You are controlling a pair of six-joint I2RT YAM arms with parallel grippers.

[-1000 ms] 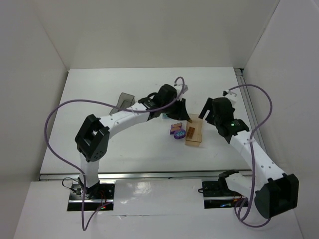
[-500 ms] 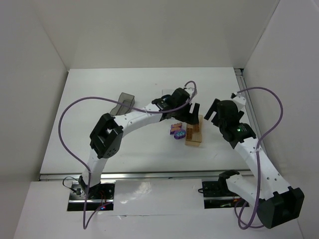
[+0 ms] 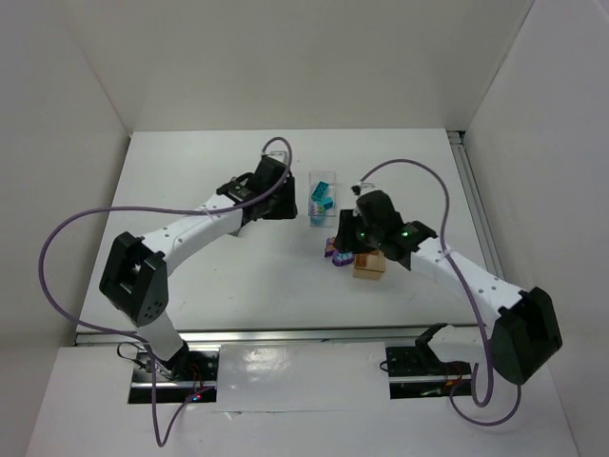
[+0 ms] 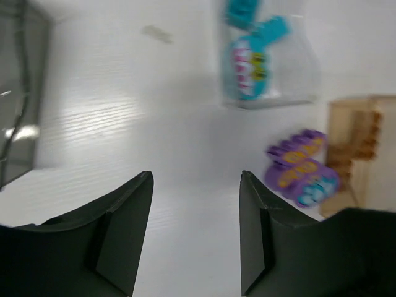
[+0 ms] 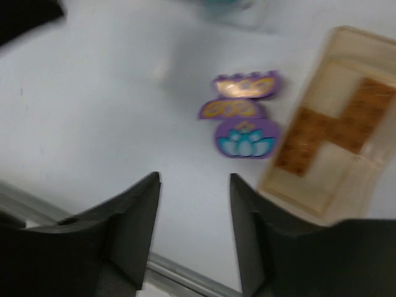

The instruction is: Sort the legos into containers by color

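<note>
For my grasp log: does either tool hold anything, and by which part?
Nothing is held: the left tool and the right tool both stand open, empty.

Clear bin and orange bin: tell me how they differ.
Colour: the clear bin is colourless; the orange bin is translucent amber. Contents: the clear bin holds teal bricks; the orange bin holds orange bricks. Place: in the top view the clear bin lies farther from the arm bases, unobstructed; the orange bin is partly hidden under the right arm. Both are rectangular and open-topped.
</note>
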